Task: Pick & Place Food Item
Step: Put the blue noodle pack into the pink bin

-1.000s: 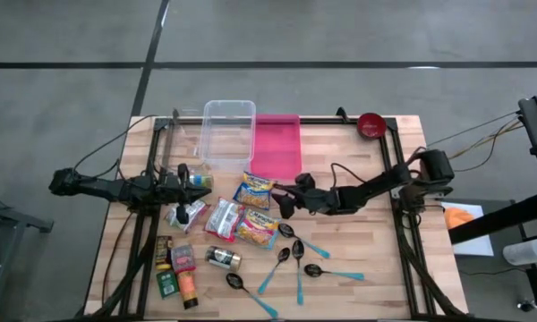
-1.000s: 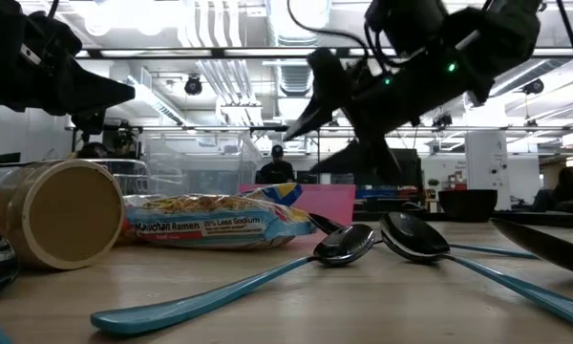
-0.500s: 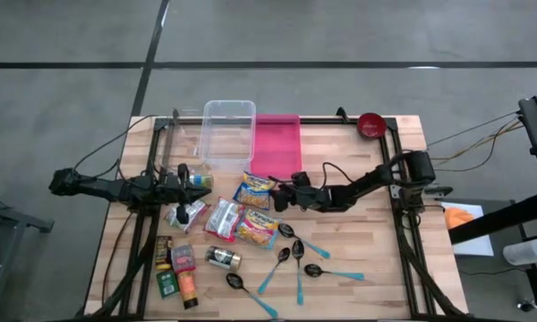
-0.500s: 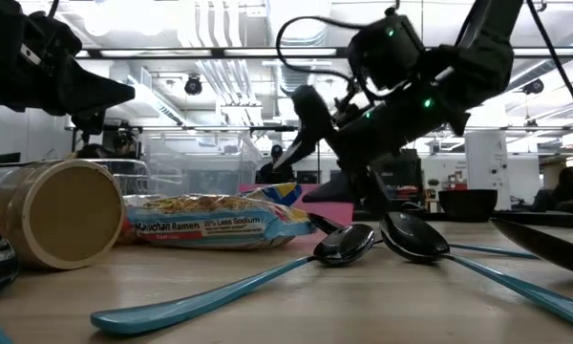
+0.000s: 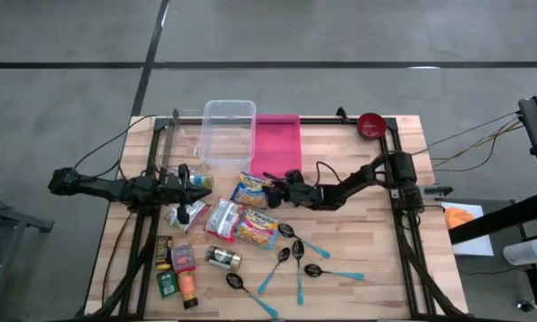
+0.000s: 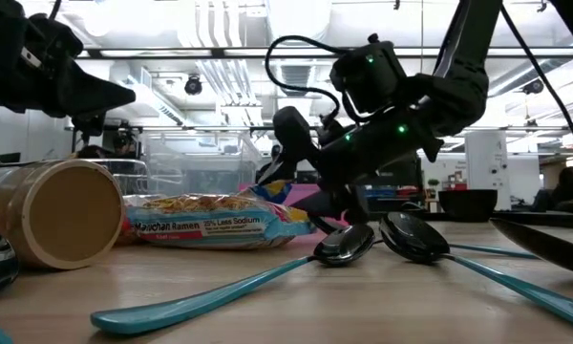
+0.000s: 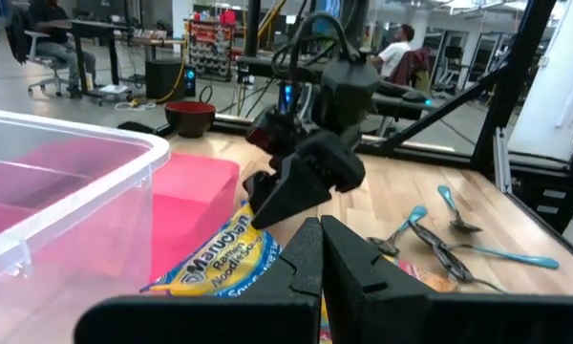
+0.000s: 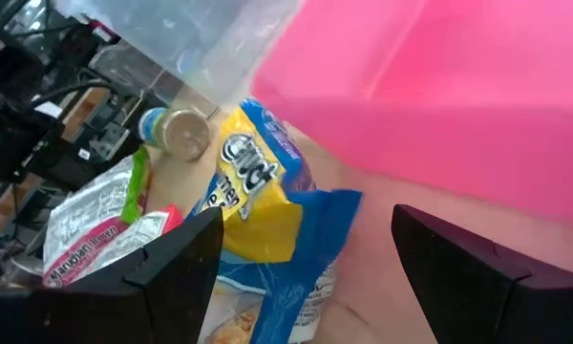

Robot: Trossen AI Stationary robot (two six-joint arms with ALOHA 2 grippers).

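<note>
Yellow-and-blue crinkled plastic ramen noodle packet (image 5: 253,190) (image 8: 267,205) lying flat on wooden tabletop, just beside pink tray (image 5: 277,148) edge.

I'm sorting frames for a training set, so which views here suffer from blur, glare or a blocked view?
Low view: ceiling lights glare, the near teal spoon is soft. Right wrist view: the pink tray is blurred, the ramen packet sharper between the right gripper's open fingers. Left wrist view: the shut left gripper blocks the bottom. High view: even light.

Teal-handled spoons (image 5: 297,259), a red bowl (image 5: 370,124), a tipped can (image 5: 222,258).
</note>
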